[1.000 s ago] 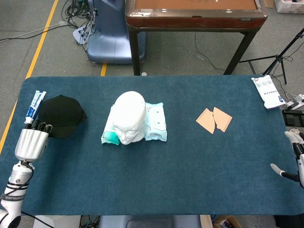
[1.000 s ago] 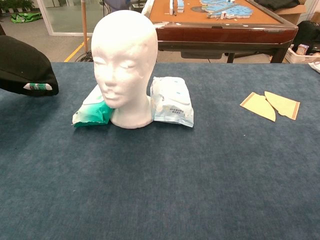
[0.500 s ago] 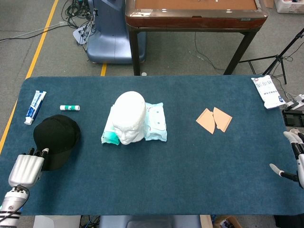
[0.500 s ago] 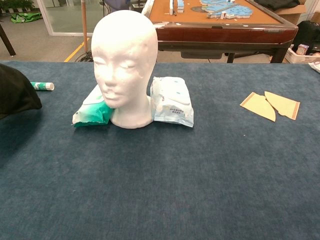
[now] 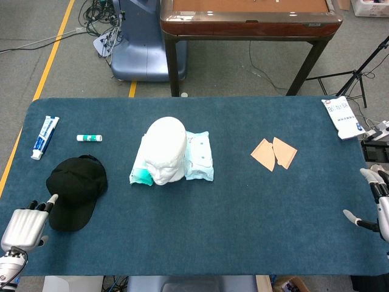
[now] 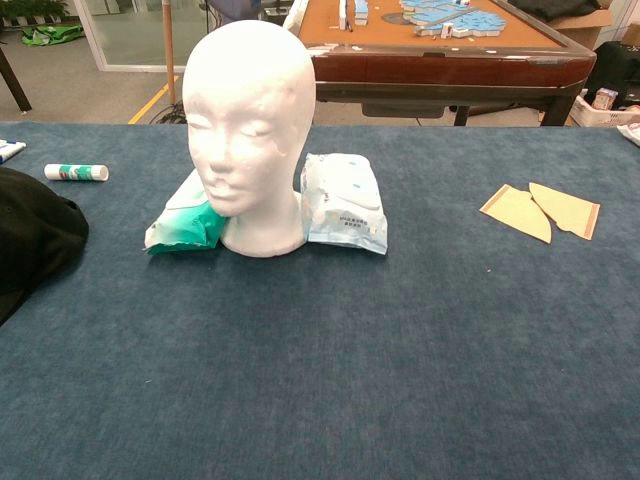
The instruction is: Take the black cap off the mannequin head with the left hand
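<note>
The bare white mannequin head (image 5: 165, 149) stands upright at mid-table, also plain in the chest view (image 6: 250, 130). The black cap (image 5: 76, 191) lies flat on the blue cloth near the front left, and its edge shows at the chest view's left border (image 6: 30, 245). My left hand (image 5: 24, 225) sits low at the front left corner, fingers stretched toward the cap, with the fingertips (image 5: 52, 199) at its left rim and nothing gripped. My right hand (image 5: 377, 207) hangs at the table's right edge, fingers spread and empty. Neither hand shows in the chest view.
Two wipe packs (image 5: 197, 155) lean against the mannequin's neck, one teal (image 6: 185, 222). A toothpaste tube (image 5: 44, 137) and a small white stick (image 5: 89, 138) lie at the far left. Tan paper pieces (image 5: 273, 153) and a white packet (image 5: 343, 117) lie to the right.
My left hand carried the cap toward the front left, set it down and drew back to the corner. The cap now rests flat. The right hand stayed put.
</note>
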Robot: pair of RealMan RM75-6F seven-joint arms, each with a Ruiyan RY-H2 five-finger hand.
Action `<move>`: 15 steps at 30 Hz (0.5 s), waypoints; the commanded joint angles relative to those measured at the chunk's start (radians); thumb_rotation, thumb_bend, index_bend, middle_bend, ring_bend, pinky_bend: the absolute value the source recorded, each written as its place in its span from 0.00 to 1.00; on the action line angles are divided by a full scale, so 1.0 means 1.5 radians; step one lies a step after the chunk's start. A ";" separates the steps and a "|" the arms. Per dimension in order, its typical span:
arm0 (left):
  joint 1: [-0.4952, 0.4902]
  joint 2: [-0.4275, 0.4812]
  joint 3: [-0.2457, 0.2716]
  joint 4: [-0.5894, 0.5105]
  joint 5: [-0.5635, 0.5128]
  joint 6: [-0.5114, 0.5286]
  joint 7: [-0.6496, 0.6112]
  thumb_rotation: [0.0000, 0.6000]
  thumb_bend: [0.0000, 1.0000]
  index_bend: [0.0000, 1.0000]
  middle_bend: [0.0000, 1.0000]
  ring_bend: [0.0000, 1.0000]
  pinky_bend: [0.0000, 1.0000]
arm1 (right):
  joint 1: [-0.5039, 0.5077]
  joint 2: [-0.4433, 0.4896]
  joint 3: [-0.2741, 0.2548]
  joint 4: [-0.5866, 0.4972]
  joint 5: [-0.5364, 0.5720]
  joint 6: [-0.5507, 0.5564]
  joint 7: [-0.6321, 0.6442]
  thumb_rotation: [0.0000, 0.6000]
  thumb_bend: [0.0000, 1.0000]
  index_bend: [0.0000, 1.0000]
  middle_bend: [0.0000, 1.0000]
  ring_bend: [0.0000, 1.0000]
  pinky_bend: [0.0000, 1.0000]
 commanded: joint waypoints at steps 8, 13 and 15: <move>0.050 -0.079 -0.043 0.132 0.149 0.146 -0.232 1.00 0.07 0.39 0.55 0.36 0.59 | 0.009 -0.008 -0.001 -0.004 0.004 -0.014 -0.032 1.00 0.00 0.13 0.17 0.09 0.16; 0.072 -0.094 -0.041 0.155 0.166 0.172 -0.284 1.00 0.08 0.40 0.56 0.36 0.59 | 0.009 -0.010 0.002 -0.004 0.011 -0.014 -0.035 1.00 0.00 0.13 0.17 0.09 0.16; 0.079 -0.095 -0.041 0.168 0.169 0.177 -0.316 1.00 0.08 0.41 0.57 0.36 0.59 | 0.010 -0.012 0.004 -0.004 0.015 -0.015 -0.038 1.00 0.00 0.13 0.17 0.09 0.16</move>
